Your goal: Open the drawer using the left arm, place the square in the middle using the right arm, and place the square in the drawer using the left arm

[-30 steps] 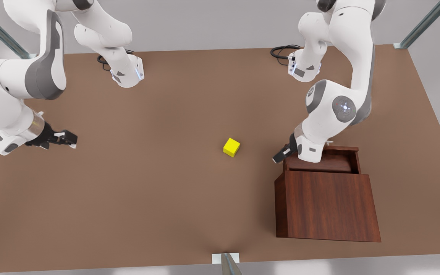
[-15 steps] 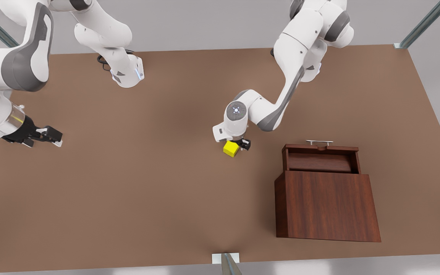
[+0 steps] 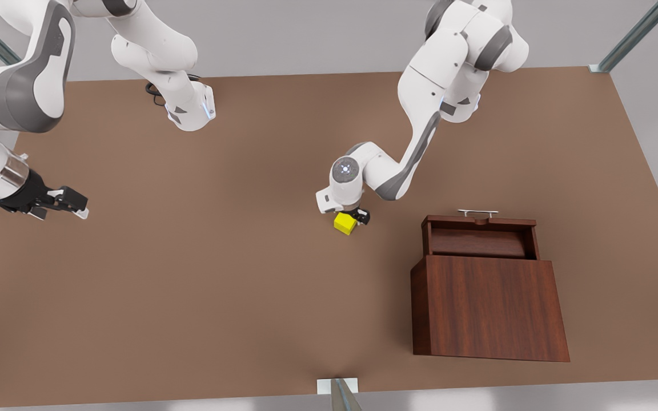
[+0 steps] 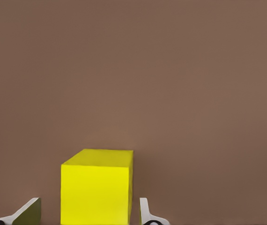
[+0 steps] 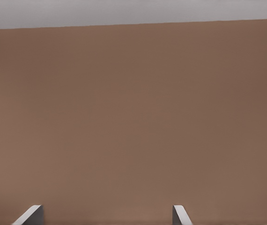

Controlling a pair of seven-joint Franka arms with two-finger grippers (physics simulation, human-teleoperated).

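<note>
Brown tabletop [image 3: 220,274] is bearing the square [image 3: 345,223] between my spread left gripper [image 3: 354,218] fingers [image 4: 145,213]; my right gripper [image 3: 72,204] is waiting, spread, well apart.

A plain matte brown tabletop [image 3: 220,274] spans the front view. A small bright yellow cube [image 3: 345,224] lies near its middle. Toward the front view's right stands a dark red-brown wooden cabinet [image 3: 489,308], its shallow drawer [image 3: 480,235] pulled out on the far side. Along the far edge, two white robot arm bases [image 3: 191,111] are mounted on the tabletop, with black cables [image 3: 155,88] beside them.
</note>
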